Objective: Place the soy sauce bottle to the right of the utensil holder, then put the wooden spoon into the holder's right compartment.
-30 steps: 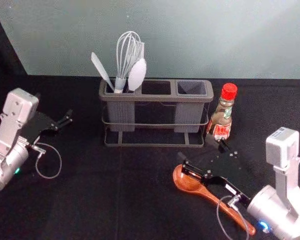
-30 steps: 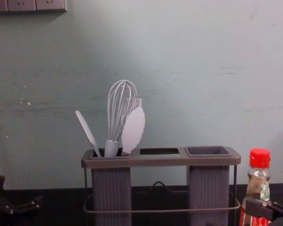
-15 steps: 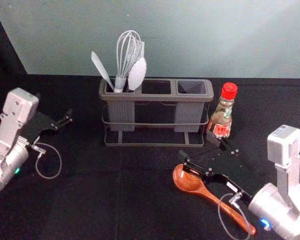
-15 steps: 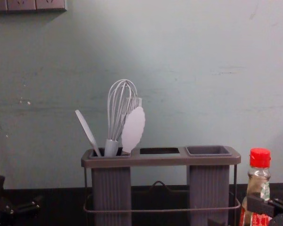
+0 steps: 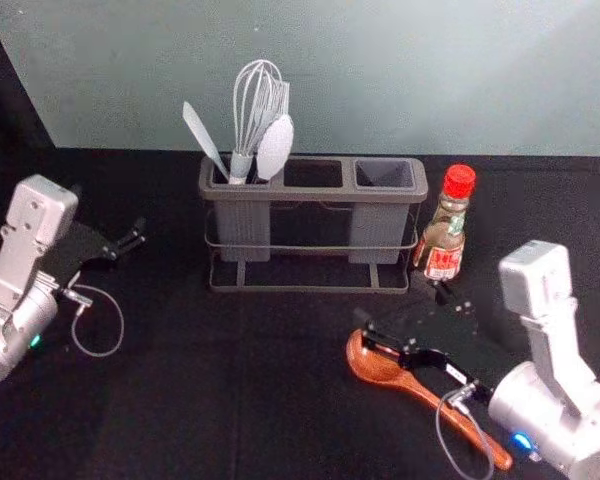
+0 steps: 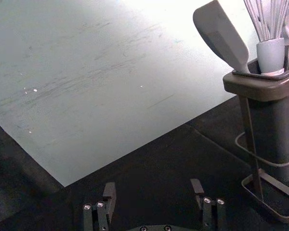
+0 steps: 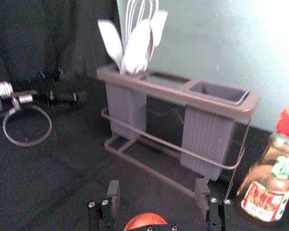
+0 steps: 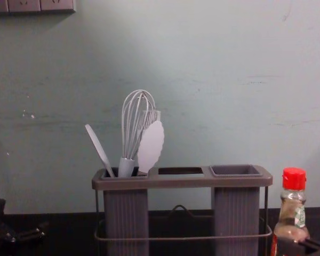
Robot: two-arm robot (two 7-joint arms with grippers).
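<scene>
Two black fingers of the robot's right hand (image 5: pixel 403 306) stand wide apart, gripping nothing, over the bowl end of the reddish-brown wooden spoon (image 5: pixel 375 362). Compared with half a second ago, this hand has drawn slightly back from the bottle and lower, and the grey box-shaped camera housing (image 5: pixel 536 278) above its wrist has swung inward; spoon, bottle and holder lie as they did. The spoon rests on the black-covered bench (image 5: pixel 180 400) in front of the holder's right end, its handle slanting toward the near right corner.

Just beyond the hand, the clear glass soy sauce bottle (image 5: pixel 447 235) with brown contents and a red cap stands upright, just beside the holder's right end. Its red-and-white label (image 7: pixel 264 202) carries lettering I can't read. The dark grey, wire-framed utensil holder (image 5: pixel 315 194) sits toward the bench's back edge; pale grey utensils, among them a whisk (image 5: pixel 260 105), fill its left compartment, and its right compartment (image 5: pixel 383 178) is empty.

The right arm reaches in from the near right, angled forward and inward, a blue light at its wrist. The left hand (image 5: pixel 108 211) is parked at the bench's left side, open.
</scene>
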